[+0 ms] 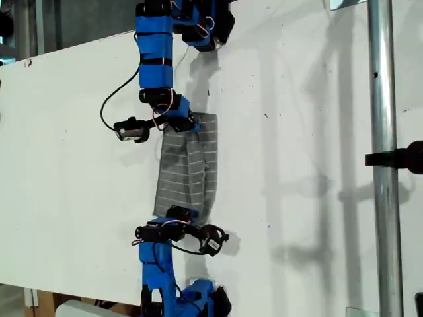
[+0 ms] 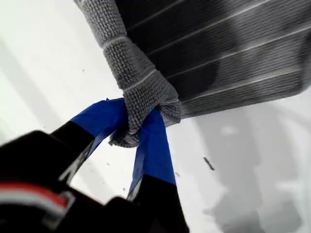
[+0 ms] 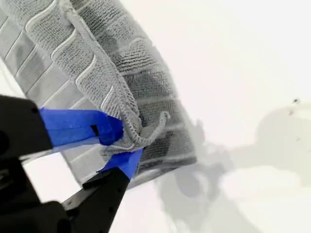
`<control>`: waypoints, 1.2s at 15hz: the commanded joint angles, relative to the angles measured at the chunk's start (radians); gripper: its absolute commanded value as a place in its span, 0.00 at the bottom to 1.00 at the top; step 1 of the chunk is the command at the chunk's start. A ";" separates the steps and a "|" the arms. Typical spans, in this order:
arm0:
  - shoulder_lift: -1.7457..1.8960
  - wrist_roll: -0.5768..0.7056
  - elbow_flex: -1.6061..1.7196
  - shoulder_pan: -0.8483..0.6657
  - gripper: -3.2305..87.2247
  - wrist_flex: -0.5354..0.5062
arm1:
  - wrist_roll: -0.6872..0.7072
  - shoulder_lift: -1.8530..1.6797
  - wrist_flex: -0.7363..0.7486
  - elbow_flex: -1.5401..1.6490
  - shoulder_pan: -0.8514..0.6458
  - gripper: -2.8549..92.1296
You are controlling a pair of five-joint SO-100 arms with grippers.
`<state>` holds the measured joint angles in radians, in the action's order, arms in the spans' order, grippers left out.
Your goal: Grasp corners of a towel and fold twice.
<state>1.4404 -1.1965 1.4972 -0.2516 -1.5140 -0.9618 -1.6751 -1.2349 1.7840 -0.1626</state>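
The grey striped towel (image 1: 188, 172) lies half folded on the white table (image 1: 297, 132), one layer lifted over the other. An arm's gripper (image 1: 188, 125) holds its far end and another arm's gripper (image 1: 182, 212) holds its near end; the wrist views do not show which arm is which. My first gripper (image 2: 133, 128) is shut on a bunched corner (image 2: 141, 97) of the towel (image 2: 218, 48), which stretches away from the jaws. My second gripper (image 3: 124, 145) is shut on another corner (image 3: 133, 136), the towel (image 3: 97, 73) draping back over a lower layer.
A metal pole (image 1: 383, 165) with a black clamp (image 1: 403, 158) stands at the exterior view's right. The table's edge (image 1: 39, 63) runs along the exterior view's upper left. Arm shadows fall on the table to the towel's right in the exterior view.
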 commanded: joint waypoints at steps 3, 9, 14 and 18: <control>-0.160 0.341 -0.327 -0.374 0.00 -0.044 | 0.275 -0.087 0.094 -0.040 -0.331 0.03; -0.161 0.497 -0.580 -0.554 0.00 -0.137 | 0.442 -0.190 -0.017 -0.209 -0.469 0.03; -0.356 0.399 -0.526 -0.414 0.00 -0.115 | 0.321 -0.143 0.060 0.031 -0.325 0.03; -0.483 0.341 -0.548 -0.377 0.00 -0.097 | 0.268 -0.034 0.216 0.190 -0.316 0.03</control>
<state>0.9526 -0.8406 0.9879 -0.6335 -1.6122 -0.6842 -1.7165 -1.0615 1.9666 -0.4771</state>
